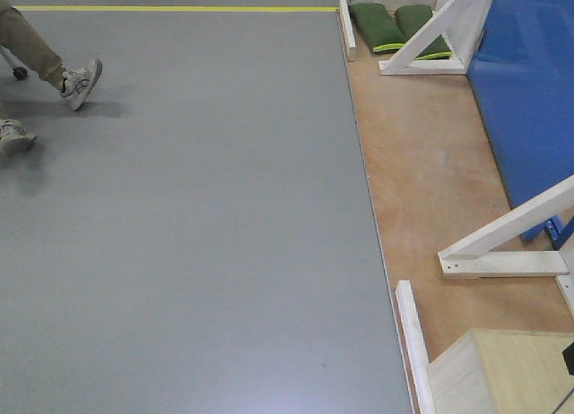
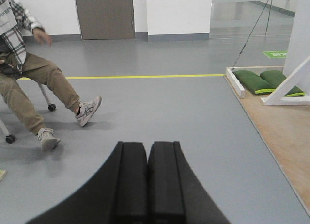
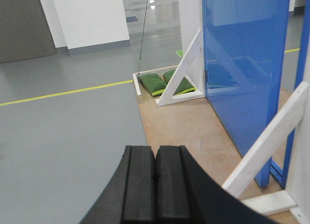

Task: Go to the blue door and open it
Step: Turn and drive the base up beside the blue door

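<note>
The blue door is a tall glossy panel standing on a plywood platform, ahead and to the right of my right gripper. Its lower part shows at the right edge of the front view. A dark handle is visible at the top edge of the right wrist view. My right gripper is shut with nothing in it, well short of the door. My left gripper is also shut and empty, pointing over the grey floor.
White diagonal braces stand on the platform beside the door. Green cushions lie at its far corner. A seated person on a wheeled chair is at the left. A yellow floor line crosses ahead. A pale wooden box sits near right.
</note>
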You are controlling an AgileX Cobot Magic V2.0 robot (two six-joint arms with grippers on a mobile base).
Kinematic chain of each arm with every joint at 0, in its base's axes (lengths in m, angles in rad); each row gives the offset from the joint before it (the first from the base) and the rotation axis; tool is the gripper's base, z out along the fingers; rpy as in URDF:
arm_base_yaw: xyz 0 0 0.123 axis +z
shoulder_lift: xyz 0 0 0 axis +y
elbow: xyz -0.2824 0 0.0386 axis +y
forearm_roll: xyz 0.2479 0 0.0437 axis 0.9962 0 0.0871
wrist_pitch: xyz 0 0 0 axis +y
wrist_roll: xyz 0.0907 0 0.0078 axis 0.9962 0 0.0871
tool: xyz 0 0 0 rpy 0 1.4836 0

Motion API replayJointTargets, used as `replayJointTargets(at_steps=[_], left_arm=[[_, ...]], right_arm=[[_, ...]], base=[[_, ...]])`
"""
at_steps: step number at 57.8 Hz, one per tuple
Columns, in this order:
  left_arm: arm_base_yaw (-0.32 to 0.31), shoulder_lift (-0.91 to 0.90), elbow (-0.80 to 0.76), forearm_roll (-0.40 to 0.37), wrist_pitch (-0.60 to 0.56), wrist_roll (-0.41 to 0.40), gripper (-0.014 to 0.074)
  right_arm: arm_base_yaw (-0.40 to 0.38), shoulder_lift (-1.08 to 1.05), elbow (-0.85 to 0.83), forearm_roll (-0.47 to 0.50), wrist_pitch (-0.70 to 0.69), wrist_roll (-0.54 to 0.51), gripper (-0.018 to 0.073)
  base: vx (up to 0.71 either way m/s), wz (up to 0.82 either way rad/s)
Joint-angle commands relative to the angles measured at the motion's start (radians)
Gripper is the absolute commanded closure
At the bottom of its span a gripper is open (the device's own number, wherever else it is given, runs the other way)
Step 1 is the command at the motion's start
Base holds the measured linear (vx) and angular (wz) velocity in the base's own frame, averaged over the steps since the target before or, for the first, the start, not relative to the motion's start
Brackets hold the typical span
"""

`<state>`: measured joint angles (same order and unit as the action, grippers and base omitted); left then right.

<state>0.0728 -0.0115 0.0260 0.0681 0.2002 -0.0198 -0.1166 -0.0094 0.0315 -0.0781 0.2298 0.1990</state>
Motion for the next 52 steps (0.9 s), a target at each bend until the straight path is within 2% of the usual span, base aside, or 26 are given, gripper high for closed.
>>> replayJointTargets(at_steps=[1, 52], left_arm=[[0.002, -0.014, -0.024, -0.003, -0.083, -0.007, 0.0524], [0.002, -0.014, -0.024, -0.003, -0.083, -0.007, 0.0524]], right_arm=[[-0.005, -0.016, 0.000, -0.009, -0.083, -0.002, 0.0551], [-0.005, -0.016, 0.000, -0.009, -0.083, -0.002, 0.0551]], base=[[0.40, 0.03], [0.35, -0.03]])
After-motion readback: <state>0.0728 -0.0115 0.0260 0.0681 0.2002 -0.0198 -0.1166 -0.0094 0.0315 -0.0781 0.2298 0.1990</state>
